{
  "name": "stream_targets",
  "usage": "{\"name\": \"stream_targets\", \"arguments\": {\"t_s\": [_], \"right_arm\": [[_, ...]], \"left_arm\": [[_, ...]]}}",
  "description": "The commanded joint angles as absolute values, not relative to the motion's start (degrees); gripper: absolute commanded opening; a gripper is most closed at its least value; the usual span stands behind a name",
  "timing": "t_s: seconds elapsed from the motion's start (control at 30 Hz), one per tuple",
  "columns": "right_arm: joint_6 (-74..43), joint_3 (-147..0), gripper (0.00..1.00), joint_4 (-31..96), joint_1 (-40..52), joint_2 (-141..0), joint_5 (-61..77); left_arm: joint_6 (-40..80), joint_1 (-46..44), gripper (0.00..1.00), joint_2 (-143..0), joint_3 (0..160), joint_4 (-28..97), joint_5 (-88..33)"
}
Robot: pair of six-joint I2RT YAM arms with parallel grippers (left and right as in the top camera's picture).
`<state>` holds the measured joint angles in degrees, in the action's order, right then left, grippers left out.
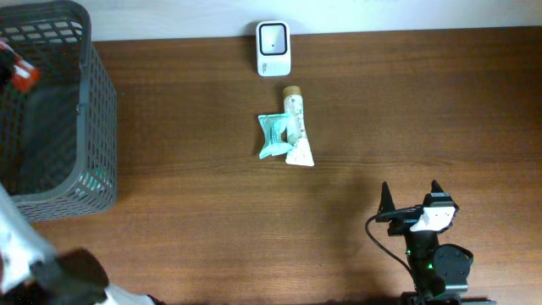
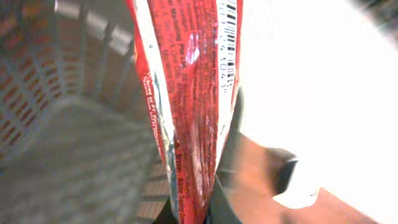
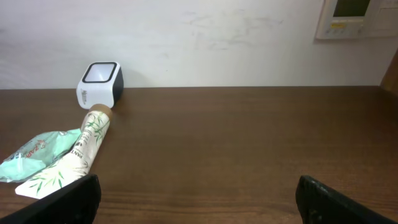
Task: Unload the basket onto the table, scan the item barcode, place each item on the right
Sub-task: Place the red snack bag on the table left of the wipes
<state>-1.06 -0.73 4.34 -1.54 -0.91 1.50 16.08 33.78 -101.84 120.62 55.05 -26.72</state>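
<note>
Left fingers (image 2: 225, 186) are clamped on the lower end of a red packet (image 2: 193, 112), barcode (image 2: 227, 43) uppermost, held up above the grey mesh basket (image 1: 93, 102) at the worktop's (image 1: 186, 169) left end. Right fingers (image 3: 348, 198) are spread wide, low over bare wood. Mid-worktop: 1 white scanner (image 1: 273, 48), 1 tube (image 1: 295, 127) lying against 1 teal pouch (image 1: 273, 135).

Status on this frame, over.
Left fingers shut on red foil packet, above grey mesh basket. Right fingers open, empty. Cream tube and teal pouch lie just before white barcode scanner.
</note>
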Motion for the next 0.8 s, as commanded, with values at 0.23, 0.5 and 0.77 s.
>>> {"name": "stream_targets", "arguments": {"t_s": [0.23,0.5,0.77], "right_arm": [[-0.9,-0.3,0.99,4.5,-1.1,-0.5,1.2],[-0.9,-0.3,0.99,4.5,-1.1,-0.5,1.2],[-0.9,-0.3,0.99,4.5,-1.1,-0.5,1.2]], "left_arm": [[19.6,8.6,0.0,-92.4,120.0,58.2,-33.1],[22.0,-19.8,0.0,-101.6,109.3,61.0,-1.0],[30.4,-24.6,0.0,-120.4,105.8,61.0,6.2]]}}
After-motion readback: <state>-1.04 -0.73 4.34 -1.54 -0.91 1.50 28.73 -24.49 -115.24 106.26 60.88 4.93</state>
